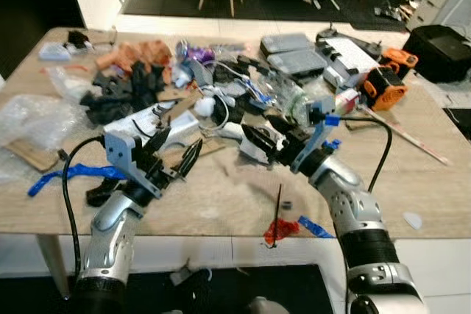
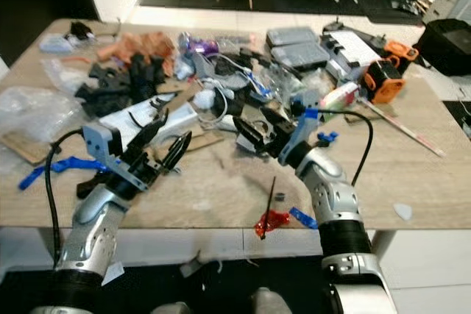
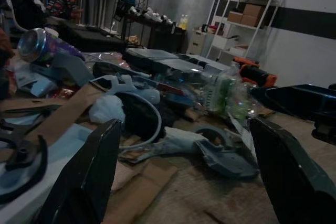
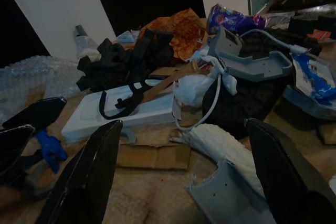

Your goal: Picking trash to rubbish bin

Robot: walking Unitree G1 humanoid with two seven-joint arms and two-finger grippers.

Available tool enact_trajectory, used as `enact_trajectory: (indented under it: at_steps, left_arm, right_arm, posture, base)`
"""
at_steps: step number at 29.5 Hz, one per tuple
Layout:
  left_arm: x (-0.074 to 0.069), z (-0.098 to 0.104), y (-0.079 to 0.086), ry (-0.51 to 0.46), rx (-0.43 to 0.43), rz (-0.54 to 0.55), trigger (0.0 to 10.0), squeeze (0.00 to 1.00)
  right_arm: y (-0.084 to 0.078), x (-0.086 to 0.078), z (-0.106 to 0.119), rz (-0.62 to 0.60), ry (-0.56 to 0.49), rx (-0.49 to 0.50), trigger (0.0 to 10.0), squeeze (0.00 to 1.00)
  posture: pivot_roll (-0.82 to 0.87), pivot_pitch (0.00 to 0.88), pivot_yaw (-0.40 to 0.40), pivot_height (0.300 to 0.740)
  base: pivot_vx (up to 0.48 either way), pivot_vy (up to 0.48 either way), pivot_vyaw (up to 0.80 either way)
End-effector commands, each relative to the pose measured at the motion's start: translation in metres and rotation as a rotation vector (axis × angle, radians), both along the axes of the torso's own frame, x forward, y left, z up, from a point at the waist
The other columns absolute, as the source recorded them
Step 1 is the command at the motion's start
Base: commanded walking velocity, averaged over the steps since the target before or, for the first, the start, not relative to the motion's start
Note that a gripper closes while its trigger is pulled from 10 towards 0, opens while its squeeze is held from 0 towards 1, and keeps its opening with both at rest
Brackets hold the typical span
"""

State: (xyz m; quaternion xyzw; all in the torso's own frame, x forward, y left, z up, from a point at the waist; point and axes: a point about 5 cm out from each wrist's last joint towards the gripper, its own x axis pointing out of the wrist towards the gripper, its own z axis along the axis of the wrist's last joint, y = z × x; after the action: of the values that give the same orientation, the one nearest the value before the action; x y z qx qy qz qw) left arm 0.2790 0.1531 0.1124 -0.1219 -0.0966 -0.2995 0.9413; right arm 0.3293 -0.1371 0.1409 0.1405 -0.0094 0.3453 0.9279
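Wood-grain surface point(image 1: 221, 215) is buried in junk across its far half, with a bare strip left near the robot. Both hands are held spread and empty: left hand point(image 1: 179, 161) and right hand point(image 1: 266, 143), pointed at each other. Between them lies the crumpled white trash point(image 4: 223, 142) (long axis running roughly side to side), closest to the right hand, so that arm seems better placed.

Silver arms, black-fingered hands, black cables

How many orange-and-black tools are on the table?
2: one orange-and-black tool near the table's far right edge, a second just behind it. Clutter may hide others.
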Motion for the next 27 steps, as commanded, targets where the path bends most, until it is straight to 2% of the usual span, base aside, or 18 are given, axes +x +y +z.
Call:
enact_trajectory:
  at_steps: [1,9,24,27]
  left_arm:
    - [-0.003,-0.001,0.0,0.004,0.013,-0.015,10.0,0.0]
    - [-0.003,-0.004,-0.005,0.006,0.04,-0.03,10.0,0.0]
    - [-0.002,-0.011,0.003,0.025,0.087,-0.007,10.0,0.0]
    - [-0.002,-0.011,0.005,0.028,0.09,0.001,10.0,0.0]
  right_arm:
    - [0.001,-0.001,-0.002,0.008,0.007,-0.003,10.0,0.0]
    - [0.001,-0.001,-0.003,0.01,0.012,-0.005,10.0,0.0]
    - [0.002,-0.003,-0.002,0.036,-0.005,-0.016,10.0,0.0]
    - [0.003,-0.006,-0.002,0.068,-0.017,-0.029,10.0,0.0]
  posture:
    - [0.03,0.0,-0.046,0.74]
    - [0.02,0.0,-0.047,0.74]
    - [0.03,0.0,-0.044,0.74]
    - [0.03,0.0,-0.044,0.74]
  base:
    - [0.0,0.0,0.0]
    - [0.0,0.0,0.0]
    - [0.0,0.0,0.0]
    - [0.0,0.0,0.77]
